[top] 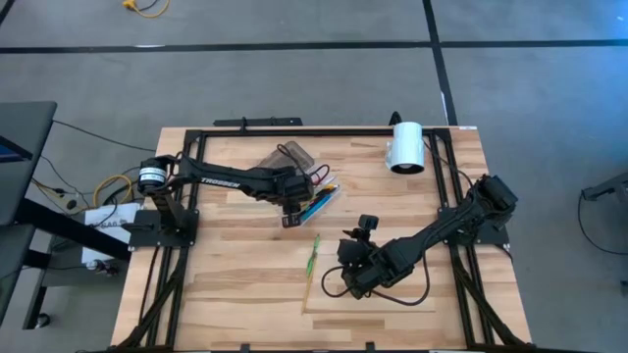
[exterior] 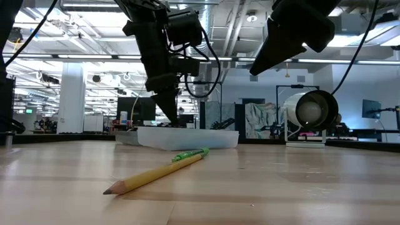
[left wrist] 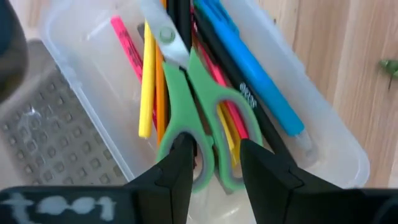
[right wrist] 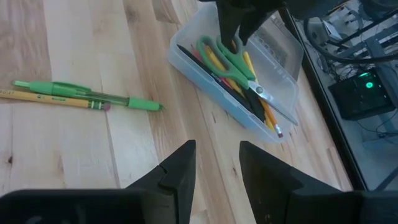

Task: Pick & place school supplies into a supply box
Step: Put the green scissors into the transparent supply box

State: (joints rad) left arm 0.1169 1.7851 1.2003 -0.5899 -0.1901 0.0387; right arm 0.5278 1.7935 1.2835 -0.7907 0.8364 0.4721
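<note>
L gripper [left wrist: 211, 163] sits over the box [top: 316, 201], left of table centre, fingers parted w/ one finger tip inside a handle loop of the scissors [left wrist: 200, 118], not pinching them; scissors lie in the box on top of the pens. Risk: if the arm lifts straight up, that finger may catch the loop and drag the scissors back out, or tip the light box. Box lid [left wrist: 43, 127] lies open flat beside it. Mid-table: 1 green pen [right wrist: 87, 94] and 1 yellow pencil [right wrist: 53, 98], side by side and touching, well apart from the box, both yet to go in. R gripper [right wrist: 216, 169] hovers just right of them, fingers open, empty; risk there is grabbing both at once or rolling one away. Count: 1 box, 1 scissors, 2 loose items, 1 white cylinder [top: 405, 147] far right at the back edge; pens in the box look like abt 8, overlapped so can't count exactly.
</note>
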